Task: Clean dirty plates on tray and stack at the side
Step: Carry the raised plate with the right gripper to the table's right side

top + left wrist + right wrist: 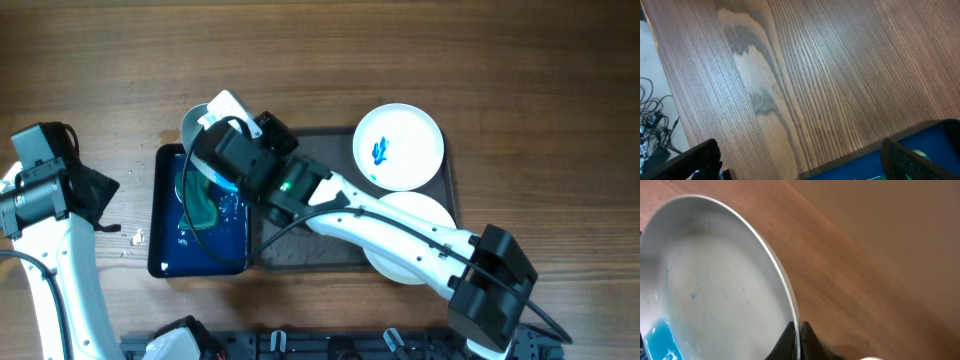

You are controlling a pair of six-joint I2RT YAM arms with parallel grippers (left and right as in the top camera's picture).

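My right gripper (218, 152) is shut on the rim of a white plate (191, 124), holding it tilted above the blue tray (165, 235). In the right wrist view the fingertips (790, 336) pinch the rim of this plate (715, 275), and blue liquid (659, 336) pools at its low edge. A plate with a blue smear (398, 147) lies at the far right of the dark tray (300, 252). Another plate (410, 215) lies at its near right, partly under my right arm. My left gripper (92, 190) (800, 167) hangs open over bare wood left of the blue tray, holding nothing.
A green sponge (205, 208) lies in the blue tray, whose corner (940, 137) shows in the left wrist view. Small drops of water lie on the wood beside it. Cables (652, 127) hang past the table's left edge. A black rail (330, 345) runs along the near edge.
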